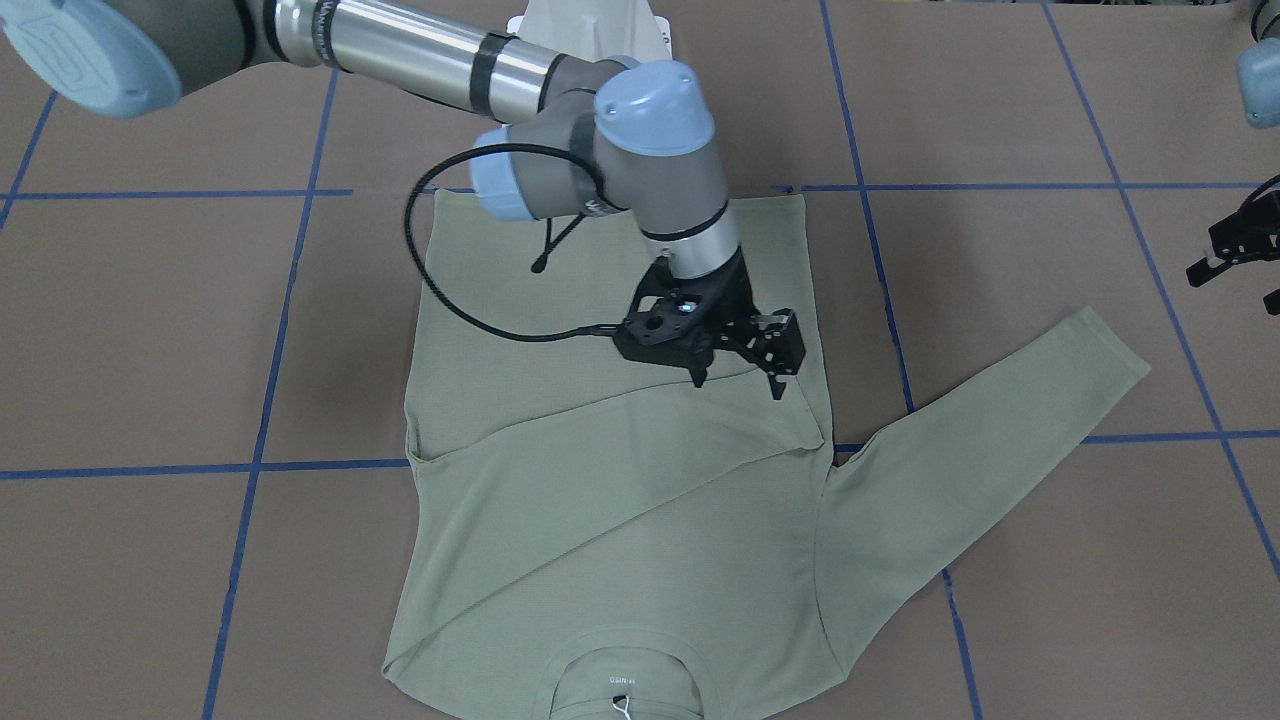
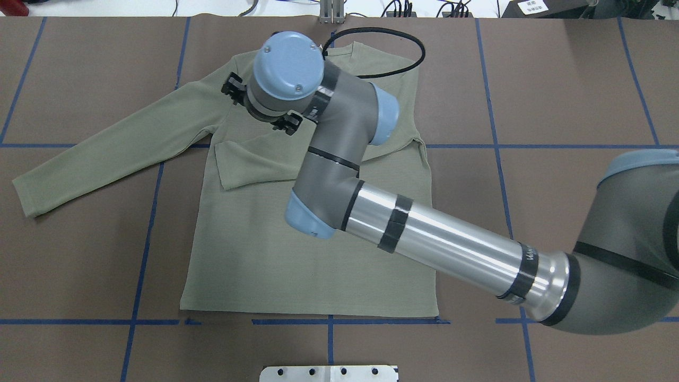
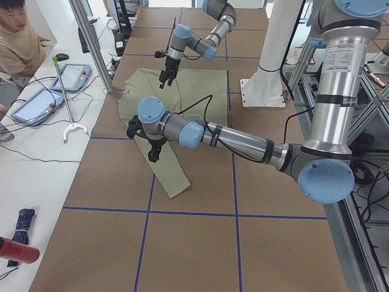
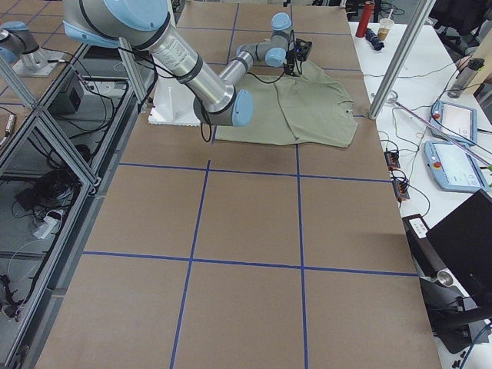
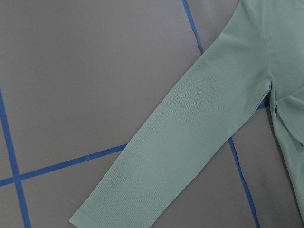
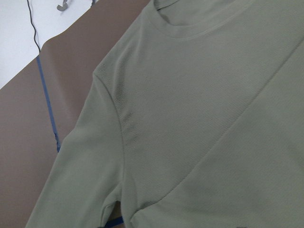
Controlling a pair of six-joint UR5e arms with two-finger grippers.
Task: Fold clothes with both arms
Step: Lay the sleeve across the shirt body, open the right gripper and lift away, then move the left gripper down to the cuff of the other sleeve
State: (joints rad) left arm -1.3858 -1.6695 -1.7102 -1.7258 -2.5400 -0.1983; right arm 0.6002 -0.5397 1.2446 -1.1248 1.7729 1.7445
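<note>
The sage-green shirt (image 1: 600, 520) lies flat on the table, collar (image 1: 620, 672) away from the robot. One sleeve is folded across the chest, its cuff (image 2: 228, 172) on the body. The other sleeve (image 2: 106, 143) lies stretched out to the robot's left and fills the left wrist view (image 5: 204, 133). My right gripper (image 1: 740, 385) is open and empty, just above the folded sleeve's end; its fingers (image 2: 232, 89) show past the wrist from overhead. My left gripper (image 1: 1235, 250) hovers beyond the stretched sleeve, cut by the frame edge, fingers apart and empty. The right wrist view shows the shirt's shoulder (image 6: 190, 118).
Brown table cover with blue tape lines (image 2: 329, 321). The white pedestal base (image 2: 329, 373) sits at the robot's edge. An operator (image 3: 18, 30), tablets (image 3: 70, 76) and cables are on the side bench beyond the collar side.
</note>
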